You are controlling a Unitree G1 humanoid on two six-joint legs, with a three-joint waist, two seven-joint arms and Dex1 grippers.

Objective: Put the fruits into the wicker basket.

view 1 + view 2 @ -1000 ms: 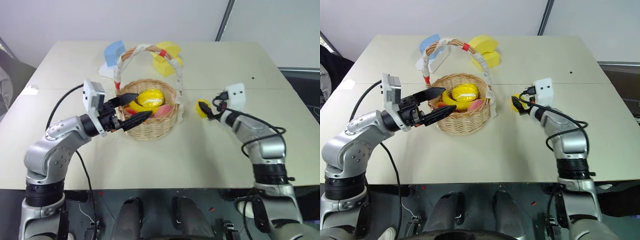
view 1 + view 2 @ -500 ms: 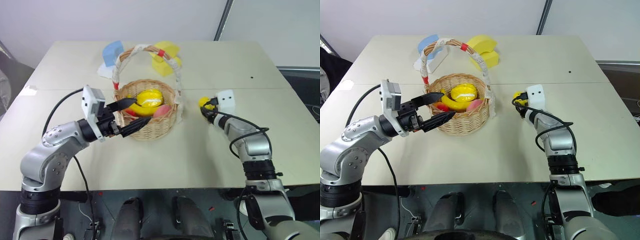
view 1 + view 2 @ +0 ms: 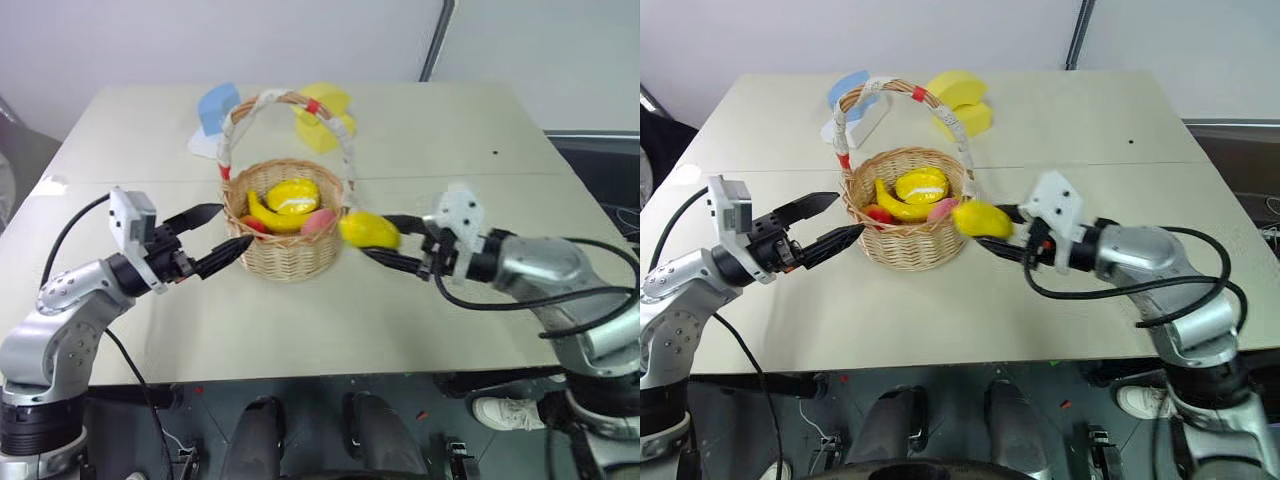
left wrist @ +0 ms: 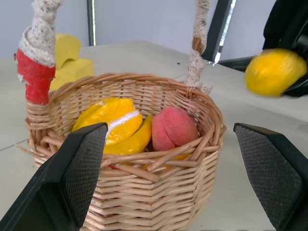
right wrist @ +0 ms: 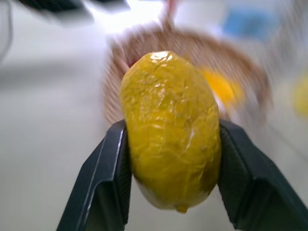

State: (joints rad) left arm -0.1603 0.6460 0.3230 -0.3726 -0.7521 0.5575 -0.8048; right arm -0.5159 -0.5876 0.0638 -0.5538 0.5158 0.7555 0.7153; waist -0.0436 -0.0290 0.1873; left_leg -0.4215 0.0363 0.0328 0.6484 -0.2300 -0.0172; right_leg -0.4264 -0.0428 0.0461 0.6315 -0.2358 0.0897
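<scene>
Lemon (image 3: 368,230) clamped in the right gripper (image 3: 385,243), held in the air just beside the basket (image 3: 285,258).

The lemon sits between the two black fingers (image 5: 103,185), which press on both its sides, close to the basket's rim on the robot's right. The peach (image 4: 174,128) lies inside the basket with other yellow fruit. The left gripper (image 3: 213,236) is on the basket's other side, fingers spread wide and holding nothing. A yellow foam shape (image 3: 327,112) and a blue block (image 3: 215,108) sit behind the basket on the table (image 3: 480,130).
</scene>
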